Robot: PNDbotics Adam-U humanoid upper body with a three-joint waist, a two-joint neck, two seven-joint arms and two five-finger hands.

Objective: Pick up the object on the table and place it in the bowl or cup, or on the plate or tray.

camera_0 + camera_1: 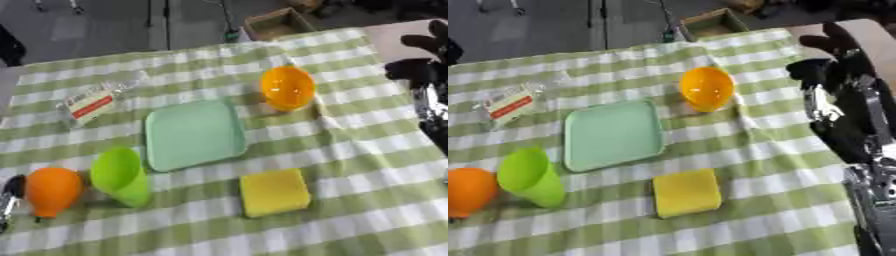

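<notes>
A yellow sponge block [275, 192] lies on the green checked cloth near the front. Behind it sits a mint-green square plate [193, 134], with an orange bowl [287, 88] further back to the right. A green cup [121, 176] stands tilted at the left, beside an orange pear-shaped thing [52, 190]. My right hand [830, 56] hangs over the table's right edge, beyond the bowl, with its dark fingers spread and nothing in them. Only a sliver of my left hand [11, 196] shows at the lower left edge, beside the orange thing.
A clear packet with a red label [91, 104] lies at the back left. A brown cardboard box [276, 23] stands on the floor behind the table. My right forearm [868, 150] runs down the right side.
</notes>
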